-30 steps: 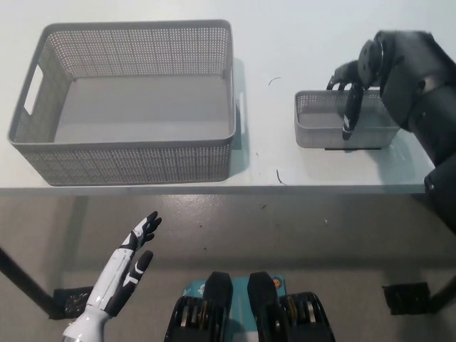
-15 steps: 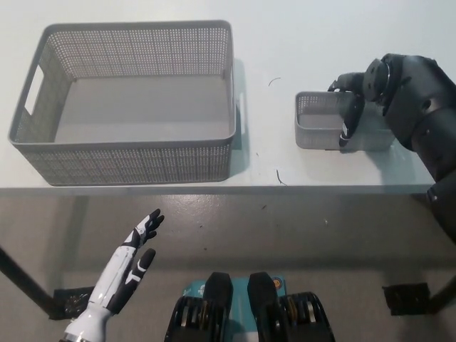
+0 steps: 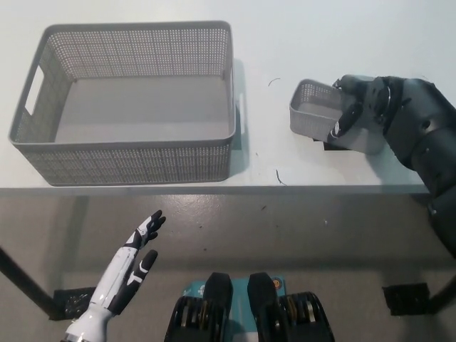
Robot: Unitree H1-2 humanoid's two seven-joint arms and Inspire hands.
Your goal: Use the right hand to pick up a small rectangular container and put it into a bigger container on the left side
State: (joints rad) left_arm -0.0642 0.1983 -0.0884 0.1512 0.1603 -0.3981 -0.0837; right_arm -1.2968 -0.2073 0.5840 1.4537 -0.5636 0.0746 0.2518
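A small grey perforated container [image 3: 317,114] sits on the white table [image 3: 285,43] at the right, tilted with its left end raised. My black right hand [image 3: 356,107] is shut on its right half, fingers curled over the rim and into the inside. The big grey perforated basket [image 3: 128,153] stands to the left, empty, with a handle slot in each end wall. A gap of table separates the two. My white left hand [image 3: 132,260] rests open below the table edge at the lower left.
The table's front edge [image 3: 214,189] runs across the middle of the view, with floor below it. A small dark mark [image 3: 280,178] lies on the table near the edge, between the containers. A dark shadow or patch [image 3: 335,147] shows under the small container.
My right hand has closed over the small container and tipped it, shifting it slightly left. The left hand has barely moved.
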